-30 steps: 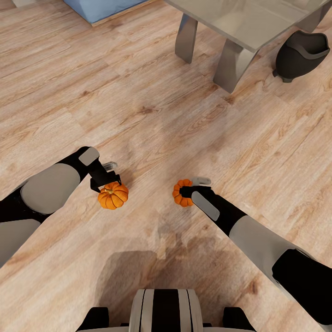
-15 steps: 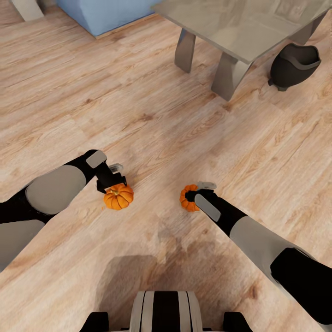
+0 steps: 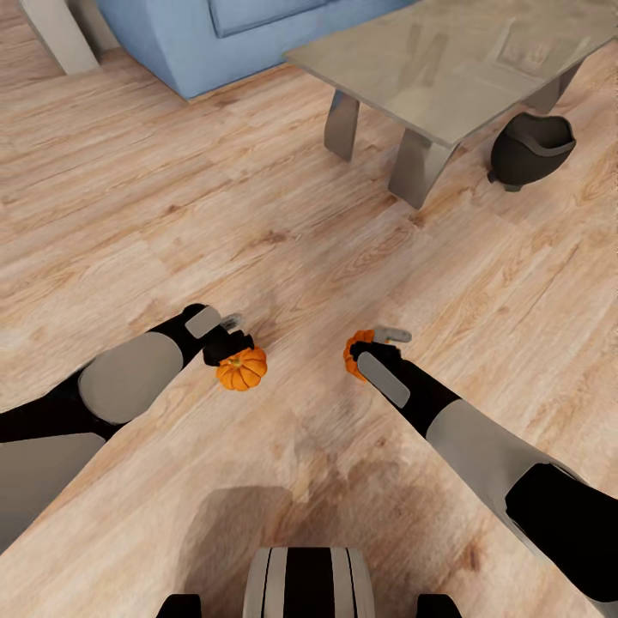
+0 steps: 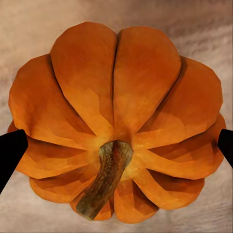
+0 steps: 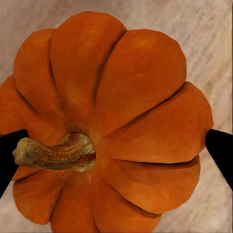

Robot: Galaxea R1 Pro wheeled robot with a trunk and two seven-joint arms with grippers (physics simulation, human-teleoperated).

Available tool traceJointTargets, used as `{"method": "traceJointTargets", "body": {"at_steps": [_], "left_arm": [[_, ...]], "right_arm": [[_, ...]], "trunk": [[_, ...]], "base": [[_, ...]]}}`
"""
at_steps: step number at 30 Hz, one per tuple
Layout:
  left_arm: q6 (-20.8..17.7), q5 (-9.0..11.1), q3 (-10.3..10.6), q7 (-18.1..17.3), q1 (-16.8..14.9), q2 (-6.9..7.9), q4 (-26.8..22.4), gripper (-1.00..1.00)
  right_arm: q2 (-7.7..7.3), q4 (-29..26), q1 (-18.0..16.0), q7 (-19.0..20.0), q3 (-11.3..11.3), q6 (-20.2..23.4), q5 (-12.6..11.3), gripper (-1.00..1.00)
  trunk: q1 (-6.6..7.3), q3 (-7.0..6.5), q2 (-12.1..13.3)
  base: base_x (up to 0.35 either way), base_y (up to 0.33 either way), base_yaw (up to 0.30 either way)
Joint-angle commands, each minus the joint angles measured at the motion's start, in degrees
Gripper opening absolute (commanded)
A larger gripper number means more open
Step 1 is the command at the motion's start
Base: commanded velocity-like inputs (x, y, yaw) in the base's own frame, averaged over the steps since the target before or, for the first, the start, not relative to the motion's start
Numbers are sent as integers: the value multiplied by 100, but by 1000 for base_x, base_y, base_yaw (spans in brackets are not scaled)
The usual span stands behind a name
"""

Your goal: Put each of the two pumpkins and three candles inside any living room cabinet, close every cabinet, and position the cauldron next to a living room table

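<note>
while each tool [image 3: 233, 343] [image 3: 371, 345] clamps a pumpkin [image 3: 242, 369] [image 3: 354, 354], the cauldron [image 3: 530, 150] stands beside the table [image 3: 446, 64].

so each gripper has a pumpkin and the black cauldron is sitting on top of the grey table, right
Not quite. The head view shows the cauldron standing on the wood floor beside the grey table, not on top of it. The rest holds: the left gripper is on one pumpkin, and the right gripper on the other pumpkin.

Plank floor [image 3: 257, 206]: table [image 3: 446, 64], cauldron [image 3: 530, 150], blue sofa [image 3: 232, 34]
</note>
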State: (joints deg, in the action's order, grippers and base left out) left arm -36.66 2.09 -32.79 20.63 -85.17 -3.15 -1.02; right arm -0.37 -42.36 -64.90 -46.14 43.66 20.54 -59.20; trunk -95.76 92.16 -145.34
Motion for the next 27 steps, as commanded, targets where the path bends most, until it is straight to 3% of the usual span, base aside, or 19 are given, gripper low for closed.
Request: {"method": "traceJointTargets", "body": {"at_steps": [1,4,8,11,14,16,18,21,27], "left_arm": [[95,23,-20,19,55,-7,-13,-100],[825,15,-18,-168,391,-75,-13,-100],[1318,18,-17,-384,853,-105,-13,-100],[1790,19,-17,-753,1207,-107,-13,-100],[1929,20,-20,-1123,1523,-107,-13,-100],[2114,20,-24,-1567,1808,-96,-13,-100],[2294,20,-25,-1757,1933,-85,-13,-100],[2500,16,-25,-1918,2115,-69,-13,-100],[2577,6,-18,-2288,2241,-78,-13,-100]], "right_arm": [[-4,-7,-5,-40,17,23,-41,-100],[-15,7,-5,-78,13,-68,-44,-100],[-31,25,4,-149,33,-167,-64,-100],[-50,32,155,-212,38,-115,-70,-100],[-41,41,388,-651,43,-121,-68,-100],[-20,29,542,-1246,50,-209,-78,-100],[-14,27,586,-1410,53,-340,-80,-100],[-6,6,712,-1533,59,-593,-83,-100],[5,-8,862,-1515,71,-706,-83,-100]], "trunk": [[3,-20,0],[11,-86,4],[21,-175,9],[29,-241,13],[37,-308,17],[42,-352,20],[47,-396,23],[55,-463,27],[70,-596,35]], "base": [[0,0,0],[0,0,0],[0,0,0],[0,0,0],[0,0,0],[0,0,0],[0,0,0],[0,0,0],[0,0,0]]}}
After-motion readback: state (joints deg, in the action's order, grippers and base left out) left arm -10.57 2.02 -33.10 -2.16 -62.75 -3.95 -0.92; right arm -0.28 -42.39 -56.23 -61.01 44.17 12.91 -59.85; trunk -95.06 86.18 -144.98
